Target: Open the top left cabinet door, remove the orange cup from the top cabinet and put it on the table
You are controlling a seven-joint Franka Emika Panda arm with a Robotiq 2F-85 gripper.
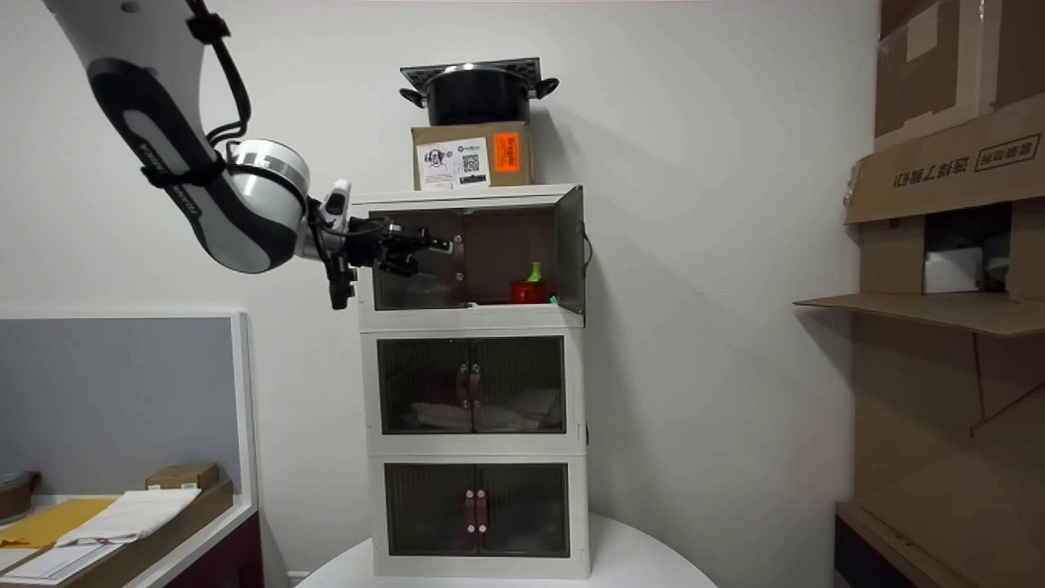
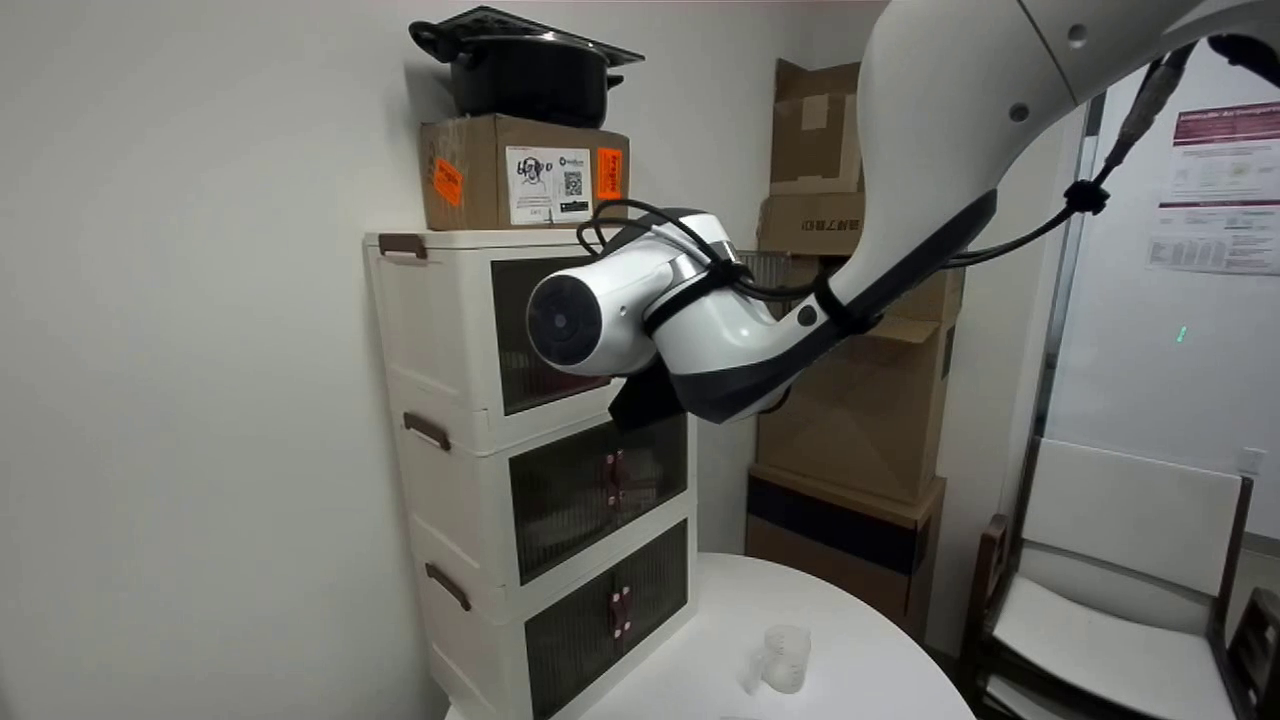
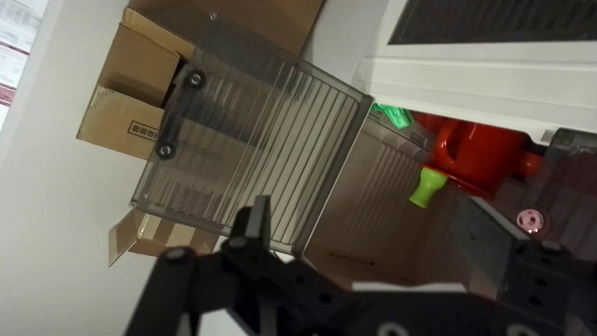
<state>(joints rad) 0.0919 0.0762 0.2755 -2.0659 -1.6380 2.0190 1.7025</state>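
The top left cabinet door looks closed beside the open right panel; opening it seems in hand, drawing its handle nearer likely next. The spread jaws hold nothing. Inside the top cabinet, at right, sits the orange cup.
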